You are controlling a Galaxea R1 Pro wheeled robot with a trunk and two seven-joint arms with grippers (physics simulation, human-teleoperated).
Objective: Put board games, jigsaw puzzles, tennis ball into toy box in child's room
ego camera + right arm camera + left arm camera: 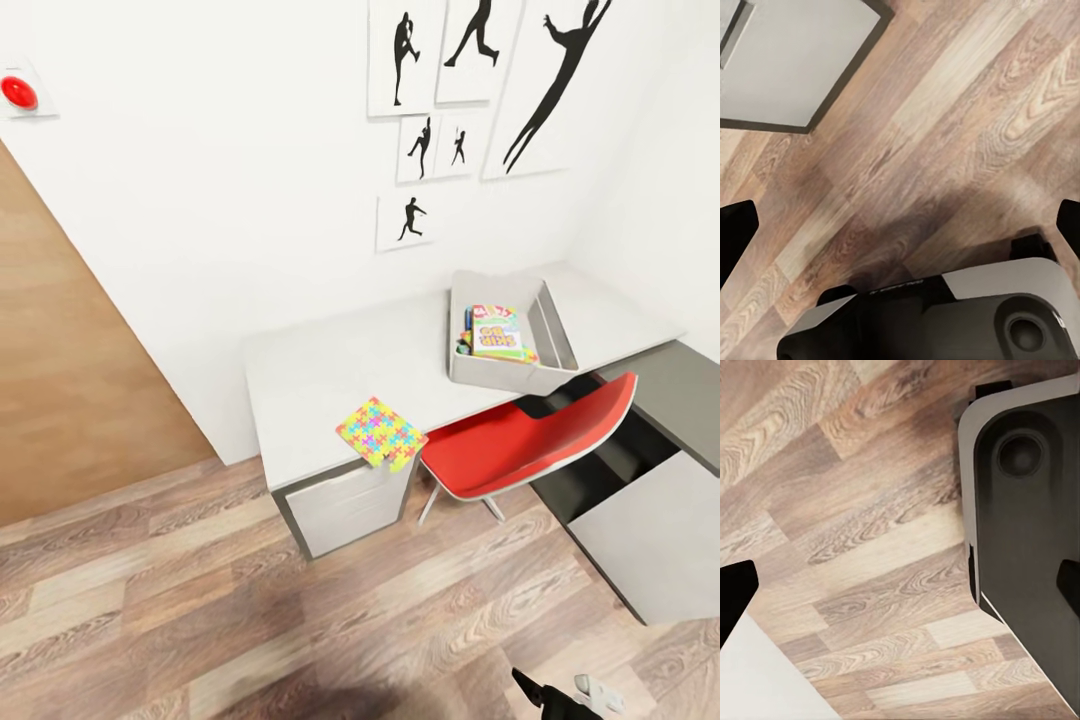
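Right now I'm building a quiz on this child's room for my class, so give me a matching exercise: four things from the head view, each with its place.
Things:
1. jigsaw puzzle
2. board game
3. red chair
4. silhouette pictures

Places:
A. on the wall above the table
B. inside the toy box
C. at the table's front edge, one corner overhanging
D. on the floor, pushed up to the table

Pairs: 1-C, 2-B, 3-D, 4-A

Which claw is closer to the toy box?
Right, probably. The right claw hangs low on the toy box side; the left claw hangs over floor by the robot's base.
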